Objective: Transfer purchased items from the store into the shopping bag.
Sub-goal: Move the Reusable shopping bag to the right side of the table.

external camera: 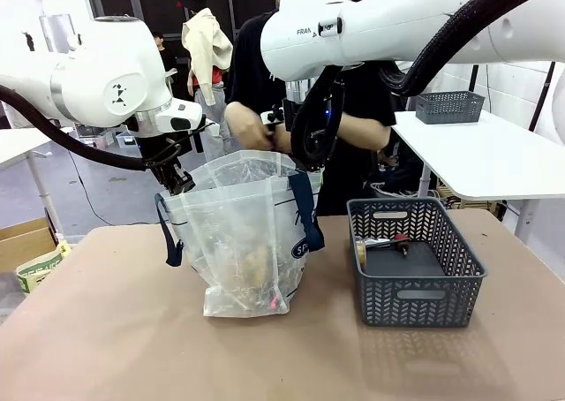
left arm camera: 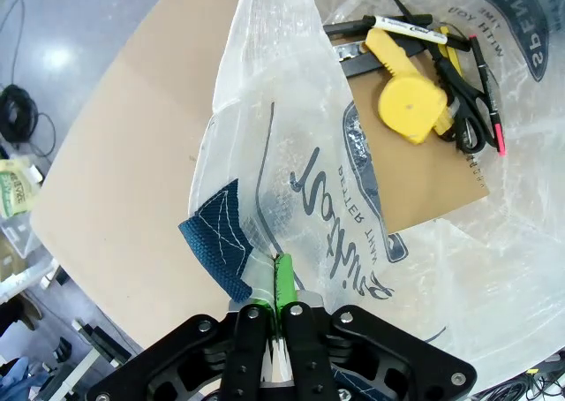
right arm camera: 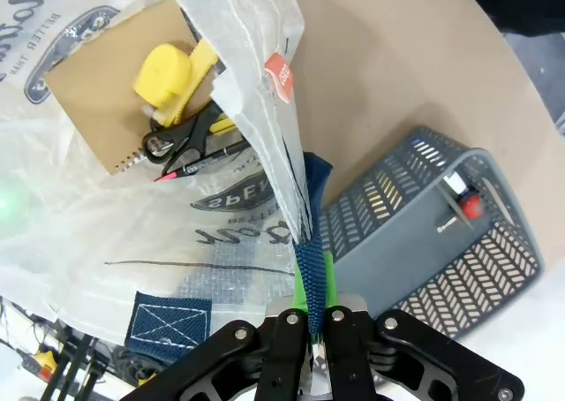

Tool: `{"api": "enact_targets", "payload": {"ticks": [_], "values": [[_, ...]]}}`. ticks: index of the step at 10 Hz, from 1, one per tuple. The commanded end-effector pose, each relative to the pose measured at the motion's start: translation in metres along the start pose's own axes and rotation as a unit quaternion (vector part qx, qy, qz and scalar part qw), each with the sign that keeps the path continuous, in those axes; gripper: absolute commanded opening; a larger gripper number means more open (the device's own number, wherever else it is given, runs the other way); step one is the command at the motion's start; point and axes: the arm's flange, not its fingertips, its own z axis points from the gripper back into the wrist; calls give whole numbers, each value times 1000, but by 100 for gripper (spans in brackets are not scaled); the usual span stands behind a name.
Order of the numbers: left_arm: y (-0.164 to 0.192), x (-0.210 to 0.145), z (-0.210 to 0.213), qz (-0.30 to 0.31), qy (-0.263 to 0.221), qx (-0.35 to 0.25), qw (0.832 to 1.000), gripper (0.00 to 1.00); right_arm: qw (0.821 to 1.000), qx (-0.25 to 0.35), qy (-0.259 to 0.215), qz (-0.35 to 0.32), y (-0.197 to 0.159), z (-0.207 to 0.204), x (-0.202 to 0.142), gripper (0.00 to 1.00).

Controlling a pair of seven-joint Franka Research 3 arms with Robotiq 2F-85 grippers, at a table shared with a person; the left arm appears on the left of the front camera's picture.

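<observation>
The left gripper [left arm camera: 276, 288] is clenched on the clear rim of the bag [external camera: 238, 242] at its 10 o'clock, just beside a navy strap [left arm camera: 216, 235]. The right gripper [right arm camera: 313, 308] is clamped on the other strap [right arm camera: 311, 246] at 2 o'clock. A notebook [left arm camera: 424, 176] and a yellow lump [left arm camera: 408, 105] lie inside the bag. The basket [external camera: 415, 306], at the bag's 3 o'clock, holds what may be pens [external camera: 381, 242].

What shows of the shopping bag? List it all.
The shopping bag is a clear, crinkled plastic tote with navy strap handles and a dark blue logo. It stands upright on the table beside the basket, mouth open: left gripper pinches its rim, right gripper a navy strap. Inside lie a notebook, scissors and pens.
</observation>
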Motion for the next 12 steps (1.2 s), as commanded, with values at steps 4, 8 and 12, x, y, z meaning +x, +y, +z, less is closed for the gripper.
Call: {"api": "enact_targets", "payload": {"ticks": [4,8,12], "values": [[1,0,1,6,-1,2,1000,0,1000,0,0,-3,-1,0,-1,0],[1,0,1,6,-1,2,1000,0,1000,0,0,-3,-1,0,-1,0],[1,0,1,6,-1,2,1000,0,1000,0,0,-3,-1,0,-1,0]]}}
